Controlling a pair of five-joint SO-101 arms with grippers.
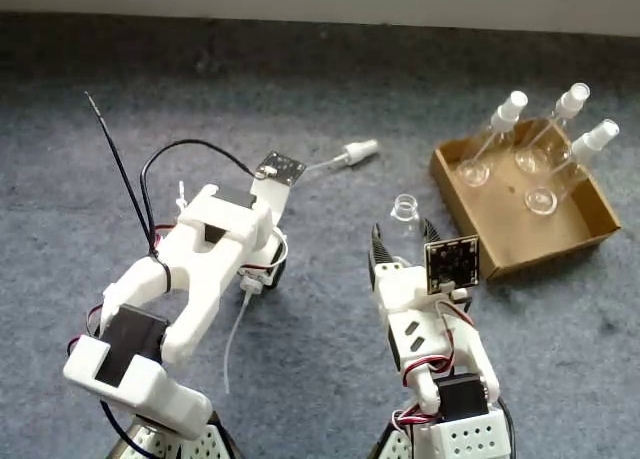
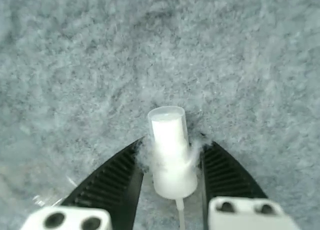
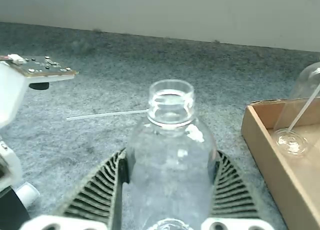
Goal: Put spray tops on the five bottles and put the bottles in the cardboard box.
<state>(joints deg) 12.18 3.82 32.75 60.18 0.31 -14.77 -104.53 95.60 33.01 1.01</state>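
**Fourth bottle in hand, top not yet fitted**

Nearest, the right gripper has its jaws clamped on an open-necked bottle, held neck-up. Beside it, the left gripper sits low over a spray top lying on the carpeted worktop. Whether it grips yet, I cannot tell. Farther off lie a spare spray top and the cardboard box, which holds three topped bottles. The next move, as I judge it, is to lift the top and thread its tube squarely into the neck.
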